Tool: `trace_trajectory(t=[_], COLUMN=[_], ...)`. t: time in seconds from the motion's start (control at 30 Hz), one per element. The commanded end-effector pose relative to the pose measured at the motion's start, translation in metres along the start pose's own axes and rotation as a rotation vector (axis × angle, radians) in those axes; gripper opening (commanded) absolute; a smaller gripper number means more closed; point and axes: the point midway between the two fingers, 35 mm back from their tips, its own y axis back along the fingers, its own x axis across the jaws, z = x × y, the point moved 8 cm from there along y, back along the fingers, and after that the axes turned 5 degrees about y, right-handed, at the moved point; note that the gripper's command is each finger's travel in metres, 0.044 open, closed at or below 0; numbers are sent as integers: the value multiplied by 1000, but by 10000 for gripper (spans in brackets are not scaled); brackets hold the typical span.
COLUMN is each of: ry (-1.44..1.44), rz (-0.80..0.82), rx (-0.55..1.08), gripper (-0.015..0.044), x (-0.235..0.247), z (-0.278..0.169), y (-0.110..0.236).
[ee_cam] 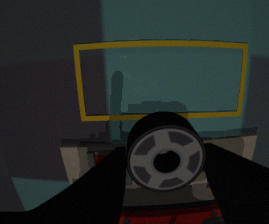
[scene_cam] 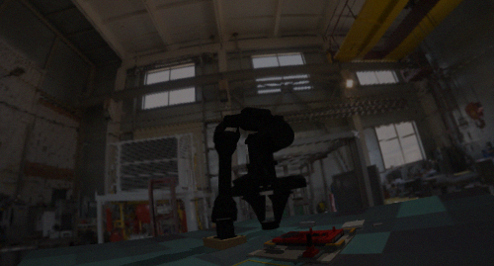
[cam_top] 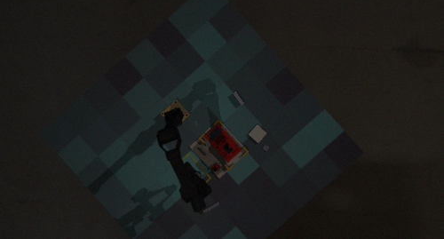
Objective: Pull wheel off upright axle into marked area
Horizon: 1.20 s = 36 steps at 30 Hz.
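Observation:
My gripper (ee_cam: 163, 152) (scene_cam: 270, 219) is shut on the wheel (ee_cam: 166, 160), a black tyre with a pale spoked hub. It holds the wheel in the air, clear of the board. In the wrist view the yellow marked rectangle (ee_cam: 158, 46) lies on the table just beyond the wheel. In the top view the rectangle (cam_top: 208, 178) is partly hidden under my arm and the wheel is hidden. The board with the red fixture (cam_top: 224, 144) (scene_cam: 306, 232) lies below and beside the gripper. The upright axle (scene_cam: 309, 234) stands bare on it.
My arm's tan base plate (cam_top: 174, 107) (scene_cam: 224, 241) stands behind the board. A white block (cam_top: 257, 133), a small grey block (cam_top: 265, 147) and a small pale piece (cam_top: 238, 98) lie on the table past the board.

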Motion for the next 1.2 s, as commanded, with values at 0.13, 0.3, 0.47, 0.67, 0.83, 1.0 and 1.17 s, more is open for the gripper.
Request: trace_trajectory(t=[0.13, 0.3, 0.47, 0.67, 0.83, 1.0, 1.17], ry=[-2, -2, -2, -2, -2, -2, -2], rz=[6, 6, 6, 6, 6, 6, 6], rx=[0, 0, 0, 0, 1, 1, 1], gripper=[0, 0, 0, 0, 0, 0, 0], x=[-20, -19, -19, -17, -17, -19, -19], z=[19, 19, 19, 21, 21, 19, 19], y=[2, -7, -18, -41, -71, -98, -102])
